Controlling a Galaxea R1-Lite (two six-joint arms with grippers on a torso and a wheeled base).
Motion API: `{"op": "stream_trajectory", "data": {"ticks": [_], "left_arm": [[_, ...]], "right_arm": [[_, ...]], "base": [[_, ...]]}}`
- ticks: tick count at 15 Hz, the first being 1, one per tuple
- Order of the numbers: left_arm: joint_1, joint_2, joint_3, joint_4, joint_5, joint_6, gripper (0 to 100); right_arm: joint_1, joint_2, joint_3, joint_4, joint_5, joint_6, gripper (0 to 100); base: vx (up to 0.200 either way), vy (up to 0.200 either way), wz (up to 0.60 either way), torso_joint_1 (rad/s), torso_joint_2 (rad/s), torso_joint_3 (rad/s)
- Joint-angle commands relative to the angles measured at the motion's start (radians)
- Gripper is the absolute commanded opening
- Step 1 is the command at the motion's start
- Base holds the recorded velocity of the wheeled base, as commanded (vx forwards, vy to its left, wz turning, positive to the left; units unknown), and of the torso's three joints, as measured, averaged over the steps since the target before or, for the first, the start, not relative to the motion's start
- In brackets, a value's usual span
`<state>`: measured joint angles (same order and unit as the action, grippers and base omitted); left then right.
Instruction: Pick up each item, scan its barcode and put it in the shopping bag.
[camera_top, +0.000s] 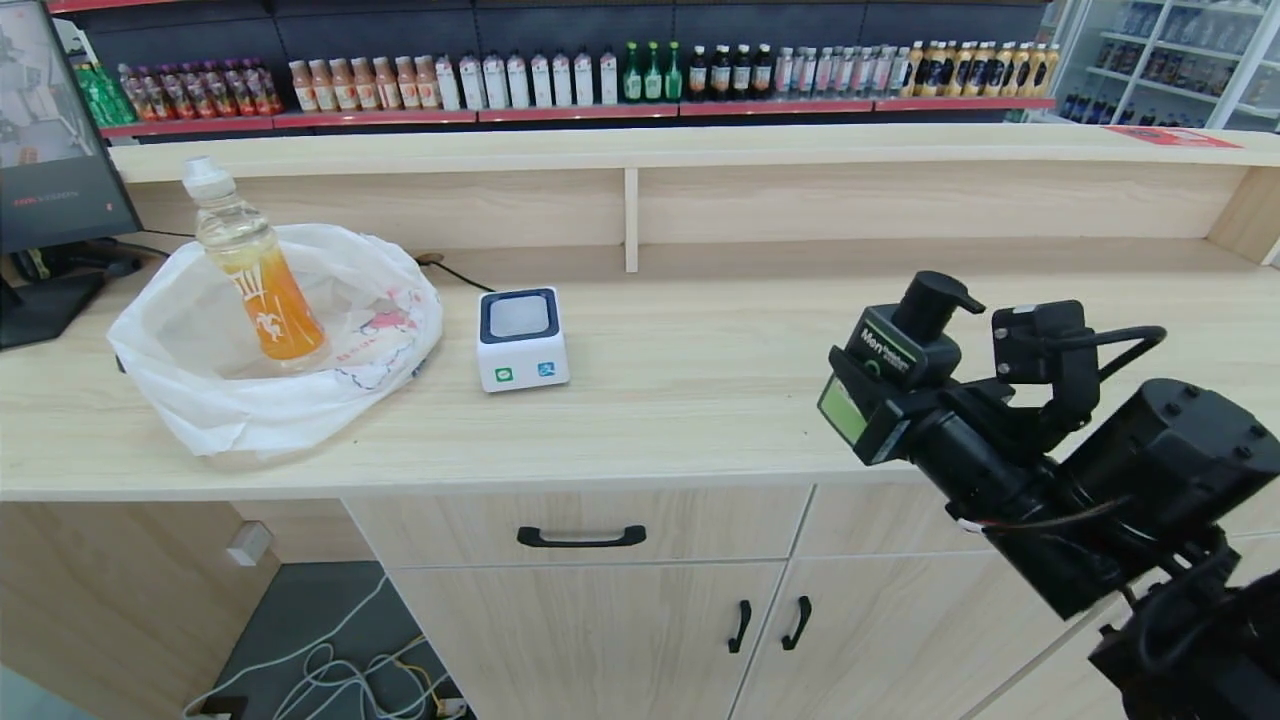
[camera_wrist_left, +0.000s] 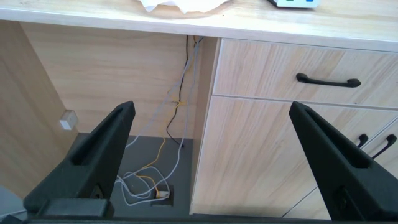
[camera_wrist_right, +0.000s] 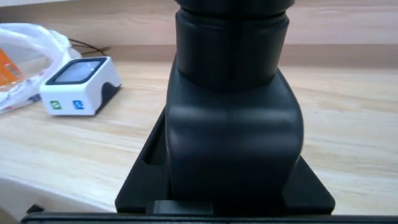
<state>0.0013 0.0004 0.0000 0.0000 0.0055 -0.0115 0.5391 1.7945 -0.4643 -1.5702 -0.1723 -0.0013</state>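
Jaws of the right gripper (camera_top: 905, 415), at the lower right of the head view, are clamped around a black pump bottle (camera_top: 895, 355). The bottle is held tilted, pump head uppermost and toward the counter's back, its green-patched base toward the frame centre. It hangs above the counter's front edge, clear of the surface. In the right wrist view the same bottle (camera_wrist_right: 233, 124) stands between the two fingers (camera_wrist_right: 140, 177). Jaws of the left gripper (camera_wrist_left: 211, 109) are spread wide and hold nothing; they sit a little above counter level, facing the cabinet front, with a drawer handle (camera_wrist_left: 328, 80) and loose floor cables (camera_wrist_left: 149, 180) beyond them.

Nearest in the head view, along the lower edge, are the cabinet doors (camera_top: 600, 630) under the drawer. Above them lies the light wooden counter (camera_top: 720, 390). A white cube scanner (camera_top: 522, 338) rests on it left of centre, well apart from the held bottle. Just left of the scanner, the white shopping bag (camera_top: 200, 400) lies open on the counter. An orange drink bottle (camera_top: 262, 280) stands inside it, leaning slightly. A monitor (camera_top: 50, 150) occupies the upper left corner. Farthest back, across the top of the frame, runs a shelf of bottled drinks (camera_top: 600, 75)
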Motion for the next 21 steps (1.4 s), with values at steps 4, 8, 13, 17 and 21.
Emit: {"op": "stream_trajectory", "data": {"ticks": [4,8,13,17,21], "left_arm": [[0.0,0.0,0.0,0.0,0.001,-0.001,100],[0.0,0.0,0.0,0.0,0.001,-0.001,100],[0.0,0.0,0.0,0.0,0.001,-0.001,100],[0.0,0.0,0.0,0.0,0.001,-0.001,100],[0.0,0.0,0.0,0.0,0.001,-0.001,100]], "right_arm": [[0.17,-0.118,0.159,-0.001,0.001,-0.002,0],[0.314,-0.156,0.23,-0.001,0.001,-0.069,0],[0.45,-0.153,0.234,-0.001,-0.001,-0.347,0],[0.555,-0.213,0.147,-0.001,-0.061,-0.729,0],[0.691,-0.233,0.13,-0.001,-0.128,-1.048,0]], "base": [[0.0,0.0,0.0,0.0,0.0,0.0],[0.0,0.0,0.0,0.0,0.0,0.0],[0.0,0.0,0.0,0.0,0.0,0.0],[0.0,0.0,0.0,0.0,0.0,0.0],[0.0,0.0,0.0,0.0,0.0,0.0]]}}
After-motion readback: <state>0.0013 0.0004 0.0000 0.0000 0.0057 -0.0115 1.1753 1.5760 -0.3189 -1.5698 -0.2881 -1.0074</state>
